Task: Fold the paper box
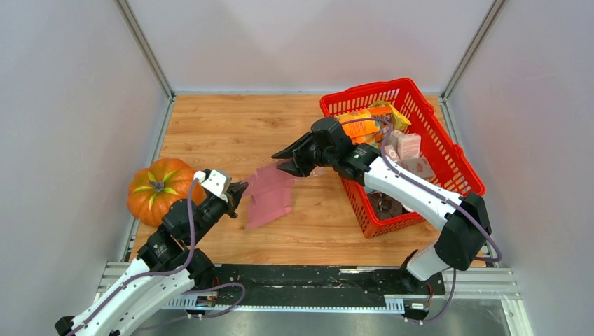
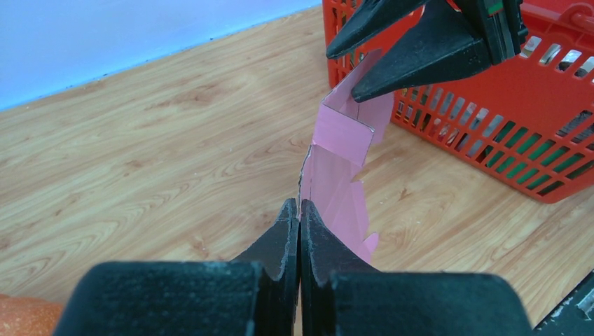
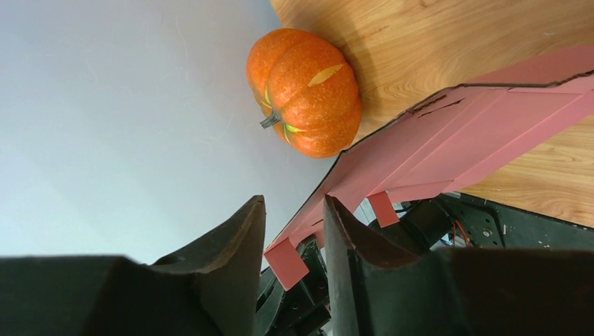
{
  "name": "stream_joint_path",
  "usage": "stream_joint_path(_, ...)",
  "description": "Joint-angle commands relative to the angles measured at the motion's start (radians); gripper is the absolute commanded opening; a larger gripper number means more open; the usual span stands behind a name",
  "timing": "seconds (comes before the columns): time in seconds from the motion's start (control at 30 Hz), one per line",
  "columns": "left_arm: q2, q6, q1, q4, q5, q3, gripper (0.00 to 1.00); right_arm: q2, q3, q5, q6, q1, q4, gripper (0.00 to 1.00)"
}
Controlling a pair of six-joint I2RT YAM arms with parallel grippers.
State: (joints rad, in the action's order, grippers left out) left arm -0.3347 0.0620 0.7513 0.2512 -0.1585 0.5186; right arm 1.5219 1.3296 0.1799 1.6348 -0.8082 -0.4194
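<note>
Most of your view is the wooden tabletop (image 1: pixel 231 126), with the red basket (image 1: pixel 370 213) on its right side and the pumpkin (image 1: pixel 160 190) at its left edge, well apart from each other. Between them, nearer the pumpkin, is the paper box (image 1: pixel 270 194). It is a pink die-cut sheet, not yet formed, with its panels partly creased and small tabs hanging free.

Your left claw (image 2: pixel 300 210) is clenched on the sheet's near edge. Its fingers are pressed together with the cardboard pinched between them, and its wrist view shows the sheet standing on edge. I cannot tell whether the sheet's low edge touches the wood. Your right claw (image 3: pixel 294 210) is released. Its fingers stand apart and straddle the far flap, and the pink edge runs between them without either pad clearly touching it.

By my reading you are early in the fold, taking a second hold so a panel can be bent along its crease. The next move calls for closing the right claw on that flap, squarely and close to the score line. Then turn the flap against the left claw's anchor. Go gently, because thin card may buckle off the crease or slip from the left pinch.
</note>
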Motion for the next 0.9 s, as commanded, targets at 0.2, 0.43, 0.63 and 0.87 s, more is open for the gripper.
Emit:
stream_joint_path(0.2,0.006,-0.01,0.002,-0.009,0.008,0.02,0.0,0.017,0.045,0.039,0.008,-0.009,0.056,0.34)
stream_joint_path(0.43,0.008,-0.014,0.002,-0.007,0.01,0.026,0.0,0.034,0.04,0.05,0.013,-0.019,0.057,0.35)
stream_joint_path(0.63,0.011,-0.014,0.002,-0.007,0.011,0.029,0.0,0.037,0.039,0.043,0.01,-0.023,0.064,0.25)
stream_joint_path(0.87,0.023,-0.008,0.002,-0.012,0.008,0.018,0.0,0.043,0.045,0.036,0.008,-0.028,0.054,0.08)
